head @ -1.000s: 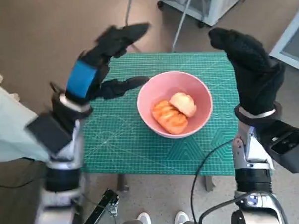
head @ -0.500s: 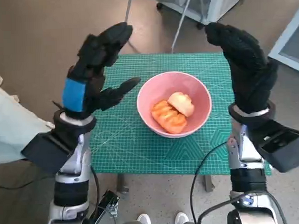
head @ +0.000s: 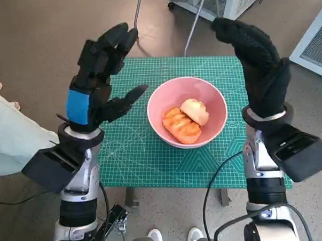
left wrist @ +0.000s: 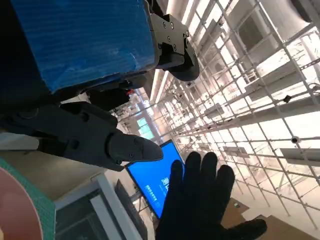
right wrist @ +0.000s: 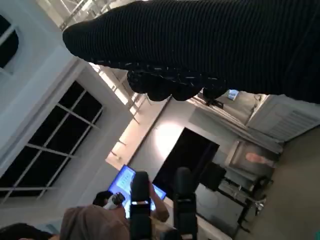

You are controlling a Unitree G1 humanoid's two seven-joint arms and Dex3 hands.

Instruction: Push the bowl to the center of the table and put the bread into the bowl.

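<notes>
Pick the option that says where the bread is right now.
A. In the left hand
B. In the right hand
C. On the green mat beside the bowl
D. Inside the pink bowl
D: the bread lies inside the pink bowl, and both raised hands hold nothing.

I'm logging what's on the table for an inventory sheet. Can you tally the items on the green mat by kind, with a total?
Pink bowl: 1
Bread pieces in the bowl: 2, one orange-brown and one pale
Total: 3
</notes>
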